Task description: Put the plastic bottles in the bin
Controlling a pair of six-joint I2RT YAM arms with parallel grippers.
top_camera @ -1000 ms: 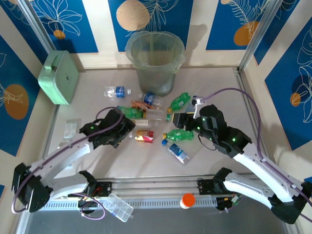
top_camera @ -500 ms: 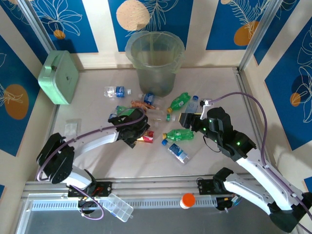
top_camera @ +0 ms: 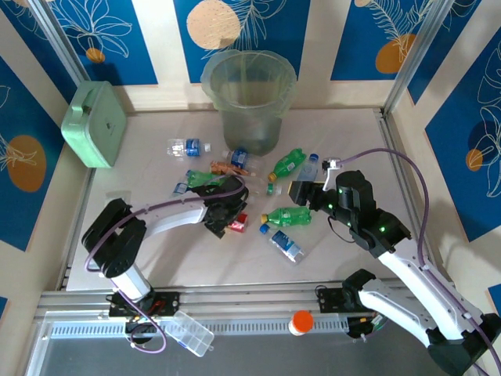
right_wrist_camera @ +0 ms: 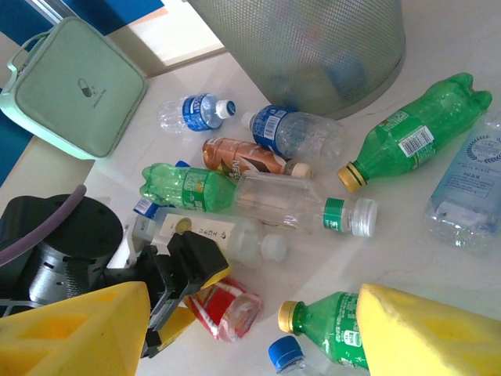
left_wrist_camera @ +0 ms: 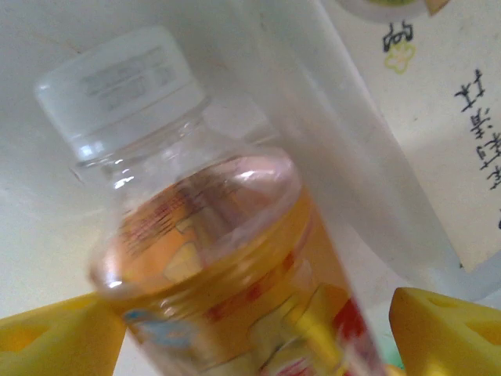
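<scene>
Here, the left gripper (top_camera: 227, 215) stands with jaws wide astride a red-and-yellow-labelled bottle (left_wrist_camera: 227, 282). The bottle's white cap points away from the wrist, and the fingers seem not yet to press its sides. The step in hand looks like the pick-up of this bottle. The next move calls for a close on its body and a lift clear of the clear bottle (left_wrist_camera: 337, 141) lying just beside it. A carry follows to the bin (top_camera: 249, 98), which stands well beyond the gripper by the far wall. To the right, the right gripper (top_camera: 301, 192) hangs open and empty over a green bottle (right_wrist_camera: 333, 325). More bottles lie scattered between both grippers and the bin on the pale, smooth bench (top_camera: 352, 141). A mint green box (top_camera: 95, 124) sits well off to the left gripper's left, and blue leaf-patterned panels (top_camera: 94, 31) line the walls.
</scene>
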